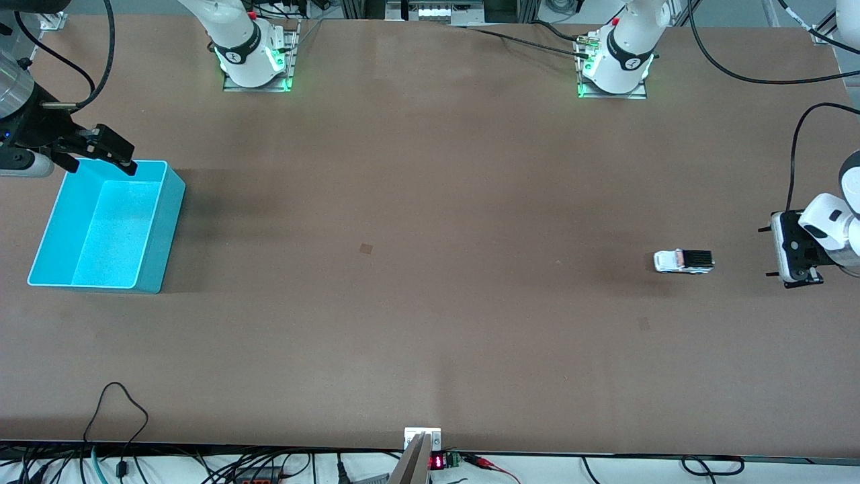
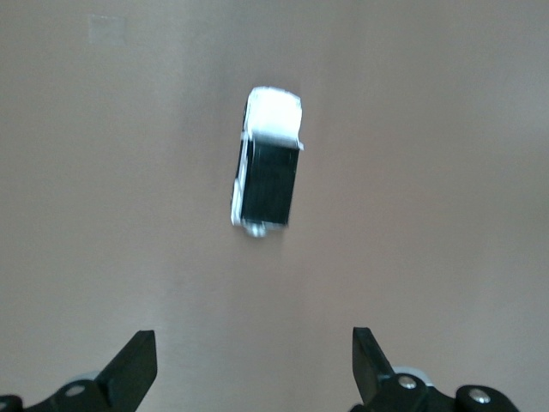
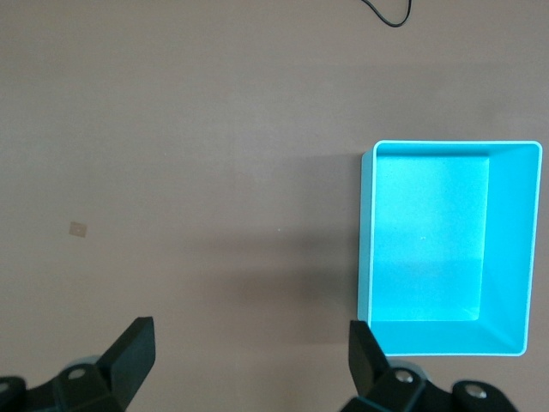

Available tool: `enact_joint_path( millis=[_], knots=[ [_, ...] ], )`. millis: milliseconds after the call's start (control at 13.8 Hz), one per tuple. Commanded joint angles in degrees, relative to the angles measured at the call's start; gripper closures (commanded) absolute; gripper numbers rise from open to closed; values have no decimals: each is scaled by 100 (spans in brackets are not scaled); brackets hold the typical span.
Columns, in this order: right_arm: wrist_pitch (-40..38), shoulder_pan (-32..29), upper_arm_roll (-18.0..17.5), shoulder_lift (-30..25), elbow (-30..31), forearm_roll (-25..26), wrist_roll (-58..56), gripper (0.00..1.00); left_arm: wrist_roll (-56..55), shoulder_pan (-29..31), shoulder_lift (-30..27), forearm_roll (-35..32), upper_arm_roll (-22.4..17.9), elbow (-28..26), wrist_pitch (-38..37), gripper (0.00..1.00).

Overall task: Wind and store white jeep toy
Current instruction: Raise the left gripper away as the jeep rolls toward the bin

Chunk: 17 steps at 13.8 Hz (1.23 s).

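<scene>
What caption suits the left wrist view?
White jeep toy resting on the brown table ahead of the open left end effector.

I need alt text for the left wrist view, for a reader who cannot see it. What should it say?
A small white jeep toy with a black rear roof stands on its wheels on a bare brown table. The open left gripper hangs above the table, its two dark fingers spread apart and apart from the toy.
</scene>
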State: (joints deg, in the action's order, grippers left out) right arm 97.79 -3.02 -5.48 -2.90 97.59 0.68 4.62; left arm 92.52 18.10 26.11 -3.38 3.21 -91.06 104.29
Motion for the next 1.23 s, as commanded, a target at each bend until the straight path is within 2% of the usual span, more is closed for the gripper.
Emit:
enact_joint_path(
  millis=[0,434,651,940,1157],
  knots=[
    [-14,4,12,-158,137,11,-57,0,-1337,-358,87,-102,22,570,-872,0],
    [-31,-5,21,-150,129,11,-57,0,-5079,-1255,70,-14,92,1344,-1884,0],
    [-31,-23,38,-123,120,2,-57,0,-6681,-1721,-17,3,153,1398,-2123,0],
    [-31,-5,38,-132,120,2,-57,0,-8737,-2249,-798,3,136,1048,-2079,0],
    [-23,91,3,-141,111,2,-66,0,-9094,-2337,-1729,-5,92,223,-1545,0]
  ],
)
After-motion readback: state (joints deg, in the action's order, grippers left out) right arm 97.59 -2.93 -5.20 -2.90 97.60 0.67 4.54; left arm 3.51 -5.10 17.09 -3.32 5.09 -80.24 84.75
